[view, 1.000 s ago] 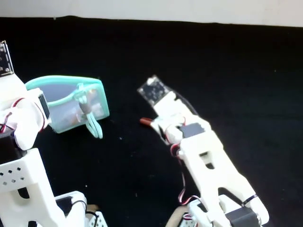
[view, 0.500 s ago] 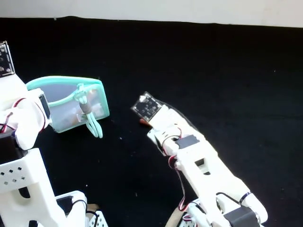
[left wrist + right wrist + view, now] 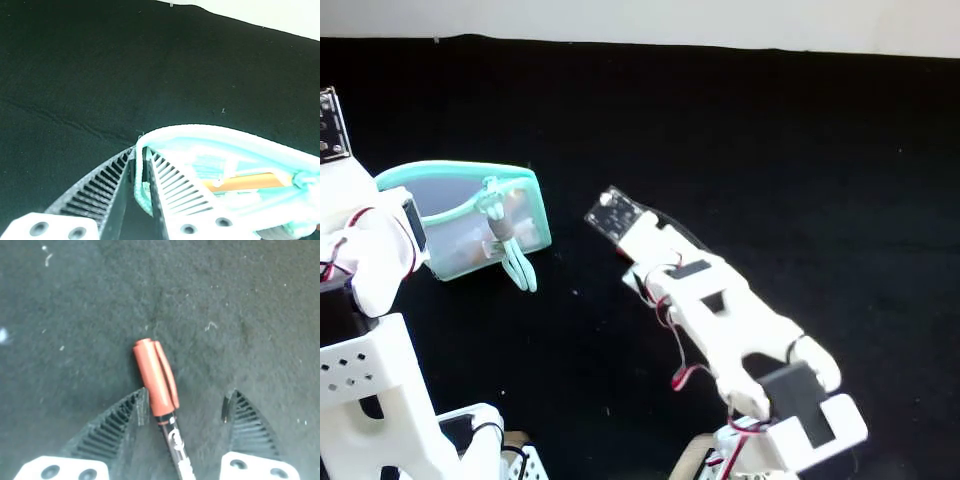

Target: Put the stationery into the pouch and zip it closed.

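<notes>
Two end effectors are at work, with one pouch, one red-capped pen and one orange pencil to count. The left end effector [image 3: 140, 150] is pressed together on the pale teal edge of the pouch [image 3: 225, 150], a strip of that edge caught between its ribbed fingers [image 3: 170, 180]. Inside the pouch, seen through its clear side, lies the single orange pencil [image 3: 245, 181]; the other contents are too indistinct to count. The right end effector [image 3: 186, 397] is spread wide and points down at the black worktop [image 3: 260, 300], its two fingers on either side of the pen [image 3: 155, 380]. The pen lies flat on the worktop and apart from the pouch, its red cap just beside one fingertip and well clear of the other, its darker barrel running back between the fingers. From above, the left arm [image 3: 370, 260] stands right beside the pouch [image 3: 460, 215], which sits propped up on the worktop with its looped teal strap [image 3: 515, 260] hanging down the side away from that arm. The right arm [image 3: 720, 310] stretches low from the near edge towards the pouch, its wrist stopping short of the strap.
</notes>
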Robot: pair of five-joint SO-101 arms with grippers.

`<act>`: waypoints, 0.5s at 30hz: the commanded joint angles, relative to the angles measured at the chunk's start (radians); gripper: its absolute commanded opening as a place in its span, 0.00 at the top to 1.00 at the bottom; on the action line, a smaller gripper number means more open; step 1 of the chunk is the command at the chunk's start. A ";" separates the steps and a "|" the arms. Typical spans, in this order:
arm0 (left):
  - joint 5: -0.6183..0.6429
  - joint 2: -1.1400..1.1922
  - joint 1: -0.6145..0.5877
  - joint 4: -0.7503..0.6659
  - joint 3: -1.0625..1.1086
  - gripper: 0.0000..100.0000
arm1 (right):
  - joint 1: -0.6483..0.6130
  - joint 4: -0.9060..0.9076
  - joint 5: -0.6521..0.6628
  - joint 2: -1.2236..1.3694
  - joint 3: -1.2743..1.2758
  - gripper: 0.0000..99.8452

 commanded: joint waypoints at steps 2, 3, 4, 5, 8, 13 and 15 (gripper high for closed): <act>-0.003 0.025 -0.004 0.002 0.045 0.99 | 0.005 -0.015 0.008 0.051 -0.090 0.75; -0.003 0.027 -0.004 0.002 0.045 0.99 | 0.005 -0.015 0.009 0.064 -0.099 0.75; -0.003 0.027 -0.004 0.002 0.045 0.99 | 0.004 -0.012 0.011 0.077 -0.107 0.75; -0.003 0.027 -0.004 0.002 0.045 0.99 | 0.004 -0.012 0.021 0.091 -0.113 0.75; -0.003 0.027 -0.004 0.002 0.045 0.99 | 0.002 -0.010 0.054 0.124 -0.114 0.77; -0.003 0.030 -0.005 0.002 0.047 0.99 | 0.002 -0.010 0.049 0.122 -0.119 1.00; -0.003 0.030 -0.005 0.002 0.047 0.99 | 0.002 -0.010 0.049 0.110 -0.116 0.99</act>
